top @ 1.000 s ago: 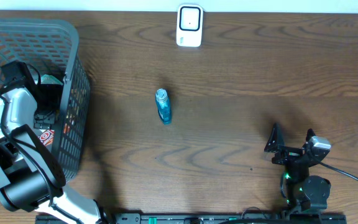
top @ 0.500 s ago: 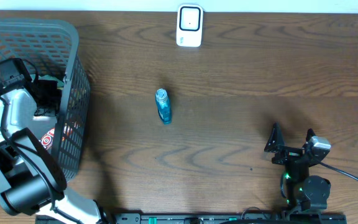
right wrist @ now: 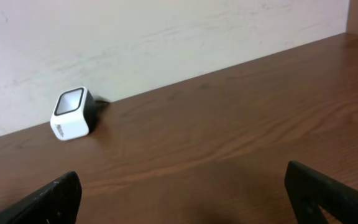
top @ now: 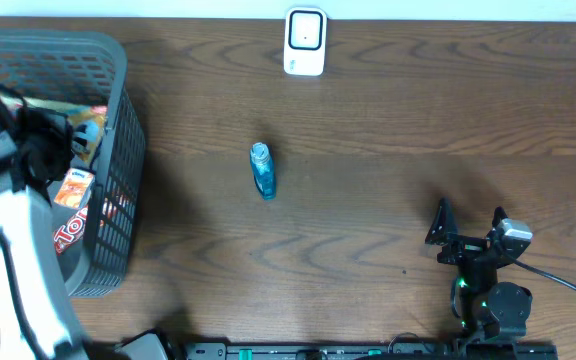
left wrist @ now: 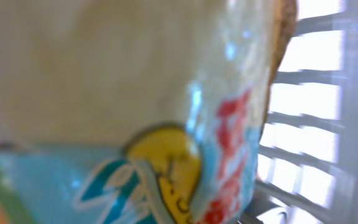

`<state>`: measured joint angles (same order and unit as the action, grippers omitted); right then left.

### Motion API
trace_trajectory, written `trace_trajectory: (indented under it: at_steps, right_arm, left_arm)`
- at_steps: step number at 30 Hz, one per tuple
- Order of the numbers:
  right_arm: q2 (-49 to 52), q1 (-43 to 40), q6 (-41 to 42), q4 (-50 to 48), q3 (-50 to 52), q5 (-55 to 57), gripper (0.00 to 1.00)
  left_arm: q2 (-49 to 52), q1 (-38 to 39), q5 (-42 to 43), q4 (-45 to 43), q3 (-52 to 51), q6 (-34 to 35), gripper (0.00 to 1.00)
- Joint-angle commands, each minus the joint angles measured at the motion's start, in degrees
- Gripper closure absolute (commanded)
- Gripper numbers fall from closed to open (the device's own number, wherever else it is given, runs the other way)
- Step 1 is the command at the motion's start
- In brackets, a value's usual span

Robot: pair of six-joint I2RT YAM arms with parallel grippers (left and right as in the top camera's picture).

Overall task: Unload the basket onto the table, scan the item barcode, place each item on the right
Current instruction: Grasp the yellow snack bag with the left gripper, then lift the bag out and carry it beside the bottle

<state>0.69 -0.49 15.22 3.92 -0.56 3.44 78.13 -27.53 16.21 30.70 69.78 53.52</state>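
- The right claw (top: 468,225) sits at the near edge of the tabletop (top: 368,200), jaws wide apart and empty.
- The left claw (top: 53,148) is clamped on a snack packet (top: 86,127) over the basket (top: 118,60).
- A blue bottle (top: 261,170) stands mid-tabletop.
- The scanner (top: 305,42) stands at the far edge.

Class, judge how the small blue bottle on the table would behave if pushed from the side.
The blue bottle seems to stand upright, so it would probably slide or tip. It looks like translucent plastic: likely light, perhaps slippery to grip.
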Motion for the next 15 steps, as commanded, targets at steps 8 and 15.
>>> trace_trajectory:
  at_steps: [8,15]
  right_arm:
    - [-0.3,0.9,-0.7,0.0,0.2,0.5,0.01]
    - [-0.3,0.9,-0.7,0.0,0.2,0.5,0.01]
  left_arm:
    - [-24.3,4.4,2.1,-0.3,0.7,-1.2,0.93]
    - [-29.7,23.7,4.5,-1.0,0.7,-1.5,0.93]
